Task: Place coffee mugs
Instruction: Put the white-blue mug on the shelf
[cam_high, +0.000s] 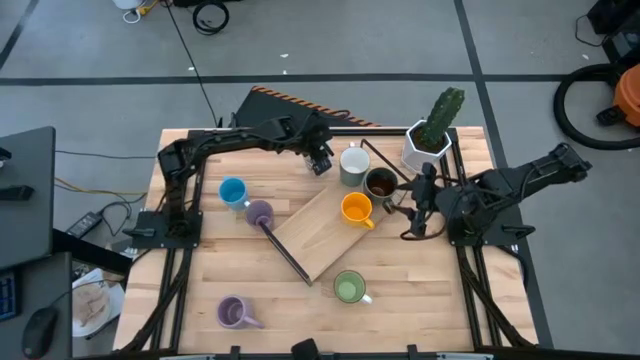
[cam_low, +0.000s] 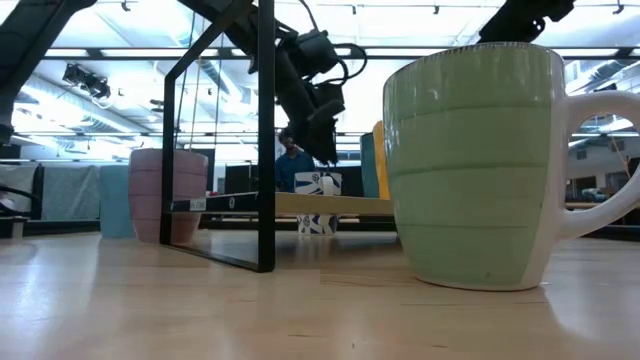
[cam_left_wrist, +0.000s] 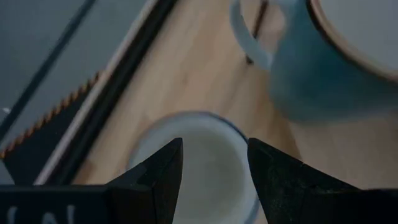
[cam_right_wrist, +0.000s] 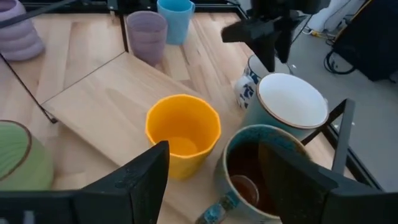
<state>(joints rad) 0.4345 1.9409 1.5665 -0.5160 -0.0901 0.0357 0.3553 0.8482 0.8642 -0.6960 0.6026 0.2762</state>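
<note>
High view: the left gripper (cam_high: 321, 160) hovers with jaws apart over what looks like a small white mug (cam_left_wrist: 199, 162), at nine o'clock from the pale grey mug (cam_high: 354, 165). The right gripper (cam_high: 413, 205), jaws apart and empty, waits at three o'clock of the dark brown mug (cam_high: 381, 184) and orange mug (cam_high: 357, 209) on the wooden board (cam_high: 318, 234).
</note>
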